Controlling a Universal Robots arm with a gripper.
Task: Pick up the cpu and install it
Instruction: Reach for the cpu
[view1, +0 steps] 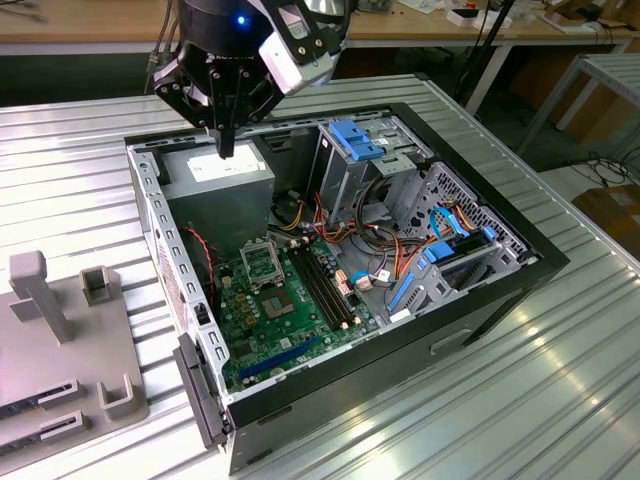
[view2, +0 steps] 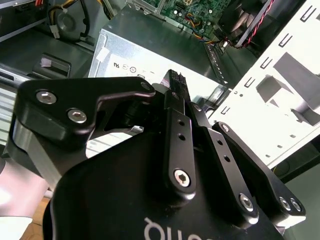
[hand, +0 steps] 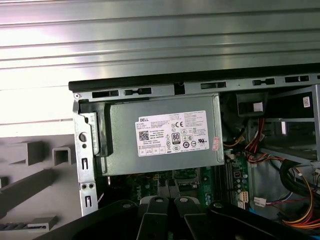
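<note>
A ribbed metal counter (view1: 560, 330) fills the room's foreground, with wooden workbenches (view1: 100, 20) along the back. On the counter an open computer case (view1: 525, 272) lies on its side, its inside facing up. On the exterior view's left, just beside the case, sits a grey plastic fixture (view1: 60, 340) with upright posts and slots.

The gripper (view1: 226, 140) hangs over the far corner of the case on the exterior view's left, directly above the grey power supply (view1: 225, 182) and apart from it. Its fingers (view2: 177, 130) are drawn together to a narrow tip in the exterior view and in the second wrist view. The cpu is not pinched between them; no pale square chip can be made out at the tip or lying on the fixture.

The first wrist view looks straight down on the labelled top of the power supply (hand: 165, 135), with the finger links (hand: 155, 212) at the edge of the picture and the case's black rim (hand: 200, 77) beyond.

Nearer the middle of the case lies the green board (view1: 285, 322). Its square socket frame (view1: 262, 262) sits between the power supply and the long memory slots (view1: 325, 285), well apart from the gripper. Red, yellow and orange wires (view1: 385, 240) run toward the drive cage with blue latches (view1: 360, 135).
</note>
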